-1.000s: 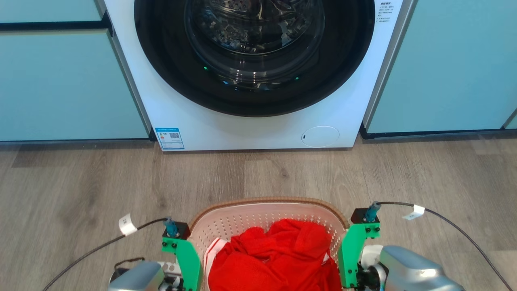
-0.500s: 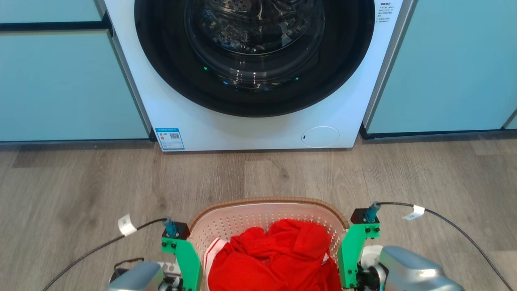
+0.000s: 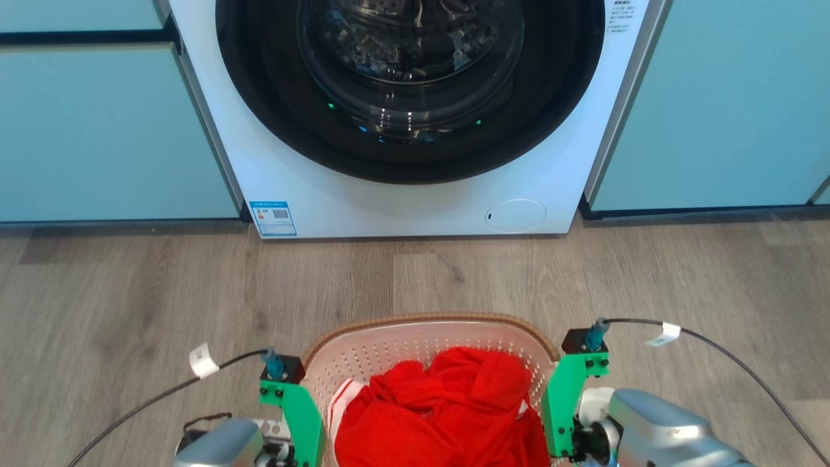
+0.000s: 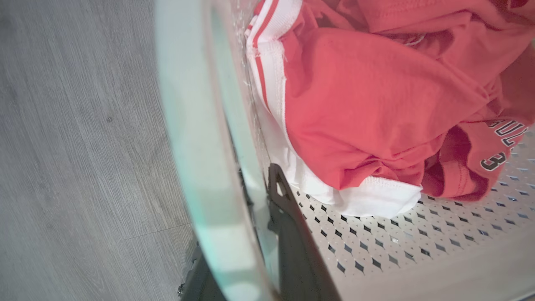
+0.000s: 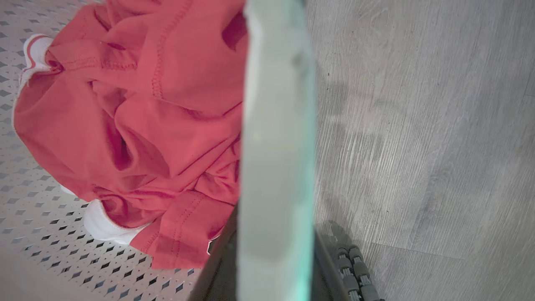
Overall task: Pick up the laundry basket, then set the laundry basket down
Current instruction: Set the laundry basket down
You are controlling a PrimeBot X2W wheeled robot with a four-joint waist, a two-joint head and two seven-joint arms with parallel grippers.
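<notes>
The laundry basket (image 3: 402, 353) sits at the near centre with red clothing (image 3: 447, 415) heaped inside. The wooden floor (image 3: 130, 292) lies around it and the washing machine (image 3: 402, 211) stands on the far side. The set-down looks to be the step in hand, though I cannot tell whether the base is off the floor. The next move calls for both arms travelling level together, keeping the load flat until it is set down. The left jaws are nearly closed, fingers (image 4: 290, 238) clamping the left handle (image 4: 192, 138). The right jaws likewise grip the right handle (image 5: 276, 146).
</notes>
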